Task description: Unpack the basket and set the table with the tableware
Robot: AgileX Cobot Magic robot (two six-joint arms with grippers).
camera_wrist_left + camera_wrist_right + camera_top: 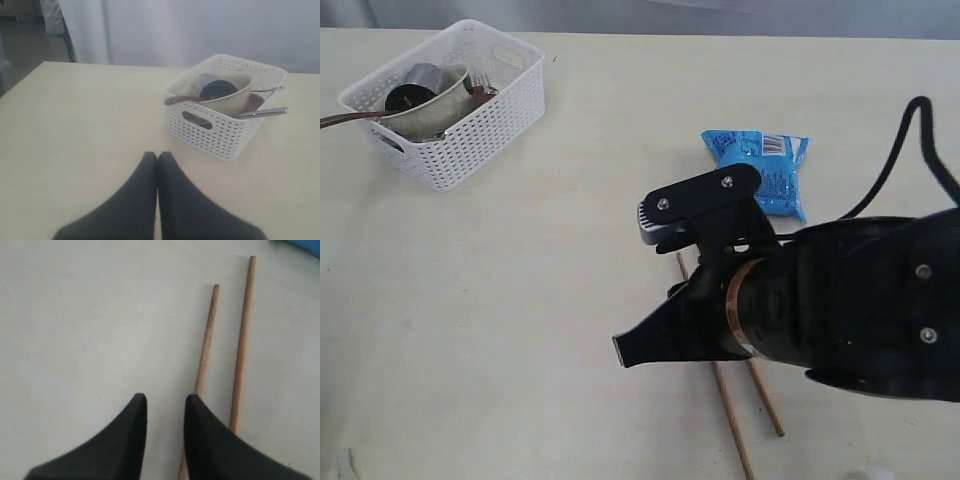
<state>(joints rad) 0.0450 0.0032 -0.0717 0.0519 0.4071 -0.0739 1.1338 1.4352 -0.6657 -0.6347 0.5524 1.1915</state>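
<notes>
The left end effector is fully shut, its two fingers pressed together with nothing between them. It hovers over bare table, pointing at the basket and well short of it.

The basket sits at the far left corner of the table in the exterior view. It holds the bowl, which is tilted against one wall, and the dark cup lies inside the bowl. A brown-handled utensil pokes out over the basket's left rim. The left wrist view also shows two metal handles jutting past the opposite rim.

Towards the middle of the table, the right end effector is partly open. There is a clear gap between its fingers, and it holds nothing. It hangs above the table with its fingers pointing left in the exterior view.

The two chopsticks lie flat on the table, side by side and almost parallel, just apart. In the right wrist view the nearer one passes out of sight behind one finger. In the exterior view their lower ends show below the arm.

Beyond the chopsticks' far ends lies a blue bag, flat on the table and well apart from the basket.
</notes>
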